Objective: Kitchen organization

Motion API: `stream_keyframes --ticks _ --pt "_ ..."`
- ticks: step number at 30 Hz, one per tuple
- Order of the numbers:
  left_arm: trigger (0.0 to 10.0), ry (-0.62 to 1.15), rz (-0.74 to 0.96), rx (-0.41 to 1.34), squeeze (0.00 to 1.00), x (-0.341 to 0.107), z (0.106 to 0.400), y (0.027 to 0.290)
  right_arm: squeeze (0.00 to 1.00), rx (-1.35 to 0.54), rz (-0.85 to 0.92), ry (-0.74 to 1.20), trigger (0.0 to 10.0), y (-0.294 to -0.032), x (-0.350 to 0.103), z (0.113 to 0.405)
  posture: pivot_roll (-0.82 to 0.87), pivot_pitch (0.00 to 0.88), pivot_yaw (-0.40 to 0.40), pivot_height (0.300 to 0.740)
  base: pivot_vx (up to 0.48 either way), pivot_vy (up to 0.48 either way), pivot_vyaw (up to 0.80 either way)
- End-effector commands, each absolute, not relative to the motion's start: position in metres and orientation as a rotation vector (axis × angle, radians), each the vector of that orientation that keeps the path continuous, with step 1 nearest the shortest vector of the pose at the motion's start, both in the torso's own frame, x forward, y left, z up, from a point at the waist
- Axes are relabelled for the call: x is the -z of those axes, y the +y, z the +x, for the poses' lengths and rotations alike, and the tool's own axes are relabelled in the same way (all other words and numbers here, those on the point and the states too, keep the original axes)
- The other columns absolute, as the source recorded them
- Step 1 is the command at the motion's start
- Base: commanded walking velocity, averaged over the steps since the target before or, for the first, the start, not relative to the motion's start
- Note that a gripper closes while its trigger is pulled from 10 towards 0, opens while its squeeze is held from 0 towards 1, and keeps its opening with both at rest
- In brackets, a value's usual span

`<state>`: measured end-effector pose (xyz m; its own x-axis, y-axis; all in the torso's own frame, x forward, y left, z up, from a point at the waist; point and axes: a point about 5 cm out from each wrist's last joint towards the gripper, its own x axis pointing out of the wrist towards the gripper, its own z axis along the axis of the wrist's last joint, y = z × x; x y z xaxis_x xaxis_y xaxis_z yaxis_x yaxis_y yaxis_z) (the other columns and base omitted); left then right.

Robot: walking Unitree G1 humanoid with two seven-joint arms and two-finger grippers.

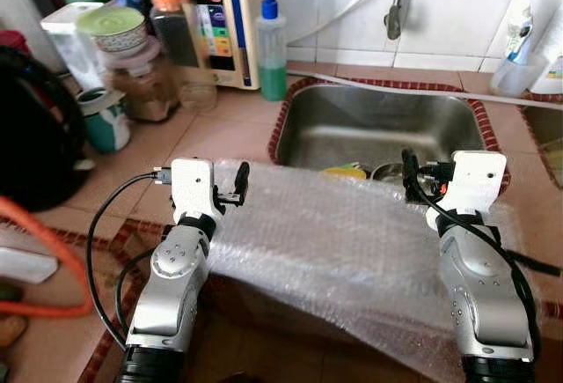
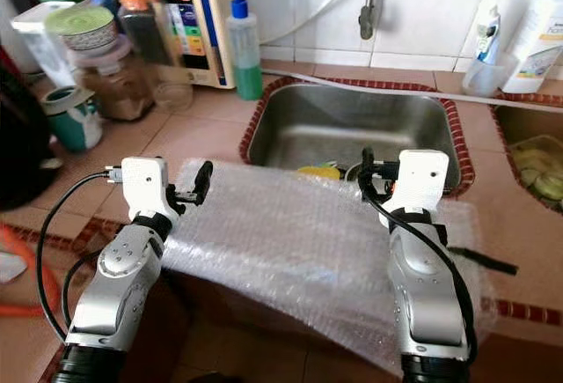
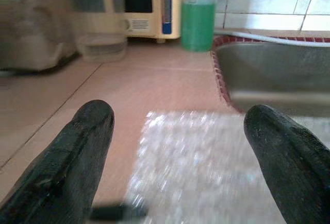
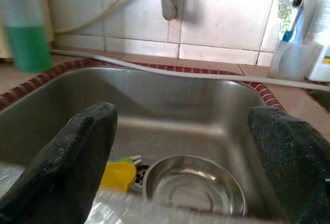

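A sheet of clear bubble wrap (image 1: pixel 334 242) lies on the tiled counter in front of the steel sink (image 1: pixel 378 119) and hangs over the counter's front edge. My left gripper (image 3: pixel 178 116) hovers open above the sheet's left end, nothing between its fingers (image 1: pixel 240 179). Over the sheet's right end, at the sink's near rim, my right gripper (image 4: pixel 183 116) is open and empty too. Inside the sink sit a steel bowl (image 4: pixel 193 185) and a yellow item (image 4: pixel 118 175).
A green soap bottle (image 1: pixel 272 48) stands left of the sink by a water purifier (image 1: pixel 215 13). Jars, cups and a lidded bowl (image 1: pixel 119 31) crowd the back left. A black appliance (image 1: pixel 31 128) and an orange cable (image 1: pixel 35 224) lie at the left. A toothbrush cup (image 1: pixel 519 66) is back right.
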<state>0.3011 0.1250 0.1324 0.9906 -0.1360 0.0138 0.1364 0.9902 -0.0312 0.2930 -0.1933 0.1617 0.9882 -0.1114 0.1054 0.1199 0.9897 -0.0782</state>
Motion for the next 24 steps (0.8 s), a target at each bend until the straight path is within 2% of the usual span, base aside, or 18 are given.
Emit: stream_keyframes --ticks 1,15,24 --pt "10.0 -0.013 -0.019 0.131 0.0 -0.133 0.3025 0.1275 0.0 0.11 -0.075 -0.106 10.0 -0.1921 -0.1645 0.2952 0.02 0.0 0.076 0.74 -0.285 0.0 0.0" --pt "10.0 -0.009 -0.017 0.152 0.0 -0.132 0.3043 0.1242 0.0 0.114 -0.074 -0.117 10.0 -0.1927 -0.1681 0.2966 0.01 0.0 0.078 0.74 -0.271 0.0 0.0" --pt "10.0 -0.035 -0.04 0.18 0.0 -0.136 0.3036 0.1223 0.0 0.107 -0.073 -0.13 10.0 -0.1907 -0.1713 0.2982 0.01 0.0 0.074 0.74 0.0 0.0 0.0"
